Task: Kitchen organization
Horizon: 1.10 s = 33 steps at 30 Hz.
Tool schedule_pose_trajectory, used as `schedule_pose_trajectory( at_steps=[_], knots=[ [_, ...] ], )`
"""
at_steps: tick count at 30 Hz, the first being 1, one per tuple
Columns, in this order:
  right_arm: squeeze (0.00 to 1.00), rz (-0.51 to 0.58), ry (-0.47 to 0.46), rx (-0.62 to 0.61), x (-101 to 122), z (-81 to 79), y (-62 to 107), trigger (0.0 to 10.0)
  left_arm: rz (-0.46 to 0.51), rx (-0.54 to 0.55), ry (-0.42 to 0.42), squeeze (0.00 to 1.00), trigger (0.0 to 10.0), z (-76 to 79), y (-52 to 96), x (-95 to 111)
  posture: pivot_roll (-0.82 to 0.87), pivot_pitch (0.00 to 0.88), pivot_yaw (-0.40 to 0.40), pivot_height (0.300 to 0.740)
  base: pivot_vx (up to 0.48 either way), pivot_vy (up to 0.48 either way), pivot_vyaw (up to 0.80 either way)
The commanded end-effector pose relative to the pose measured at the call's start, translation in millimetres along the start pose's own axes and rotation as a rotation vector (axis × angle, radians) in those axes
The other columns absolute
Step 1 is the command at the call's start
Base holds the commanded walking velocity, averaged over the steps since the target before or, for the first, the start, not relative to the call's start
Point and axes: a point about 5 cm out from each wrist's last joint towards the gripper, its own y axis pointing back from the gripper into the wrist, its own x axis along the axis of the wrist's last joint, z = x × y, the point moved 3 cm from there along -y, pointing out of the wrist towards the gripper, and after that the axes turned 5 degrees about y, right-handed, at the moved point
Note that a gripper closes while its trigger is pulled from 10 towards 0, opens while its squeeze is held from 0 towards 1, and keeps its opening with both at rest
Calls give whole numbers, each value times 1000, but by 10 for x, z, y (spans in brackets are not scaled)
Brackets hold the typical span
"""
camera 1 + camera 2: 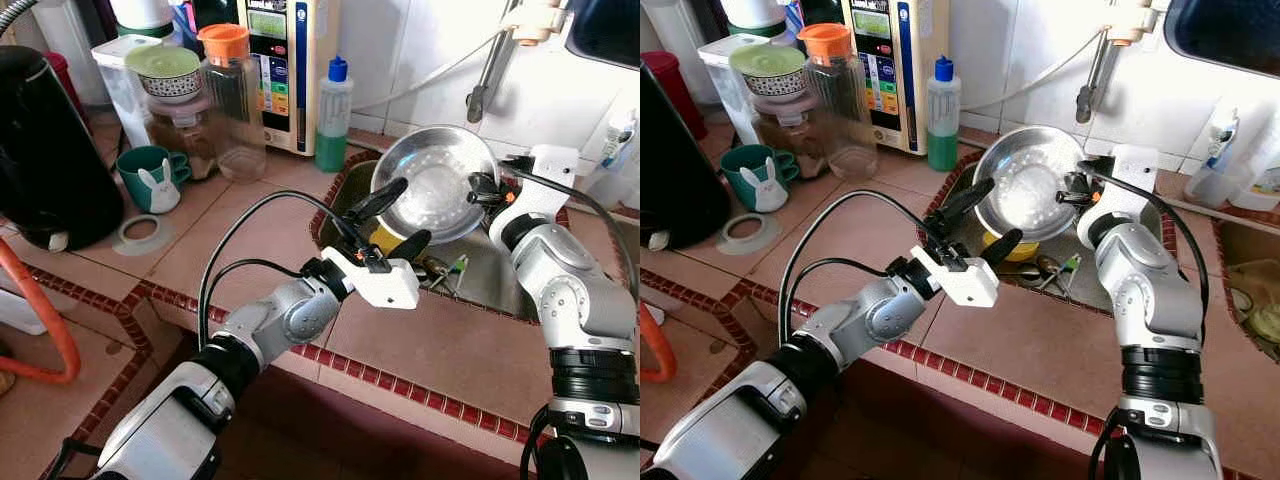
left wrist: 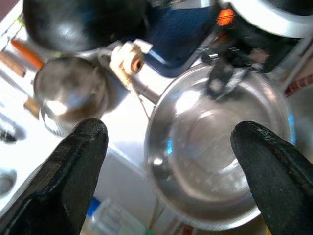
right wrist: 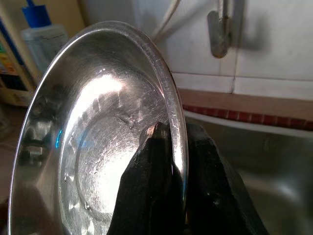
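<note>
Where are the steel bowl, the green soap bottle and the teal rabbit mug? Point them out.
steel bowl (image 1: 435,185), left eye view, inner bottom.
green soap bottle (image 1: 332,120), left eye view, body.
teal rabbit mug (image 1: 146,172), left eye view, side wall.

Bowl (image 1: 435,195) over sink (image 1: 480,275), btwn tools

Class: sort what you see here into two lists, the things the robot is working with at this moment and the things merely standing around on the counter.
In use:
steel bowl, tilted over the sink
right gripper, pinching its rim
left gripper, open beside it

Standing by:
rabbit mug
green soap bottle
orange-lidded jar
black kettle
</note>
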Motion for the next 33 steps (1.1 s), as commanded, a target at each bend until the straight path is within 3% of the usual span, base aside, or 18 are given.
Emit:
schedule_pose_trajectory(
  at_steps=[1, 4, 6, 10, 12, 14, 15, 20, 21, 22, 23, 27, 28, 29, 30, 31, 32, 33],
  knots=[
    [0, 12, 23, -42, 11, 88, -1, 0, -16, 25, 32, 1000, 10000, -55, -9, -5, 41, 0, 13, 740, 0, 0, 0],
    [0, 6, 55, -64, -32, 125, 0, 0, -70, 51, 85, 1000, 10000, -87, 15, -73, 42, 0, 13, 740, 0, 0, 0],
    [0, -9, 147, -85, -135, 175, 6, 0, -155, 74, 161, 1000, 10000, -81, 84, -196, 43, 0, 13, 740, 0, 0, 0],
    [0, -26, 177, -96, -235, 210, 8, 0, -221, 94, 218, 1000, 10000, -72, 155, -290, 43, 0, 12, 740, 0, 0, 0],
    [0, -34, 224, -107, -298, 237, 5, 0, -289, 128, 291, 1000, 10000, -88, 207, -374, 48, 0, 15, 740, 0, 0, 0],
    [0, -50, 379, -94, -400, 240, 4, 0, -364, 154, 364, 1000, 10000, -82, 278, -469, 51, 0, 15, 740, 0, 0, 0],
    [0, -68, 410, -91, -486, 249, 6, 0, -404, 174, 412, 1000, 10000, -79, 329, -525, 56, 0, 15, 740, 0, 0, 0],
    [0, -104, 384, -103, -677, 281, 0, 0, -459, 189, 476, 1000, 10000, -72, 420, -590, 63, 0, 15, 740, 0, 0, 0],
    [0, -125, 384, -100, -764, 278, 3, 0, -491, 193, 520, 780, 10000, -46, 454, -615, 67, 0, 15, 740, 0, 0, 0],
    [0, -137, 382, -102, -818, 283, 6, 0, -513, 190, 547, 780, 10000, -22, 473, -628, 69, 0, 14, 740, 0, 0, 0],
    [0, -149, 403, -96, -856, 282, 8, 0, -524, 194, 562, 0, 10000, -14, 480, -634, 72, 0, 12, 740, 0, 0, 0],
    [0, -199, 449, -82, -1015, 286, 30, 0, -548, 194, 615, 0, 10000, 9, 502, -640, 78, 0, 8, 740, 0, 0, 0],
    [0, -211, 457, -83, -1048, 292, 37, 2745, -550, 192, 624, 0, 10000, 11, 504, -639, 78, 0, 8, 740, 0, 0, 0],
    [0, -218, 458, -79, -1076, 294, 40, 4196, -552, 188, 628, 0, 10000, 11, 505, -636, 80, 0, 7, 740, 0, 0, 0],
    [0, -230, 455, -65, -1113, 285, 45, 7686, -554, 180, 625, 0, 10000, 14, 506, -635, 81, 0, 6, 740, 0, 0, 0],
    [0, -243, 456, -58, -1147, 284, 50, 9333, -554, 169, 621, 0, 10000, 18, 508, -629, 82, 0, 7, 740, 0, 0, 0],
    [0, -258, 451, -55, -1179, 290, 57, 10000, -550, 155, 619, 0, 10000, 25, 508, -623, 81, 0, 7, 740, 0, 0, 0],
    [0, -281, 444, -57, -1223, 312, 66, 10000, -546, 130, 614, 0, 10000, 29, 509, -611, 79, 0, 8, 740, 0, 0, 0]
  ],
)
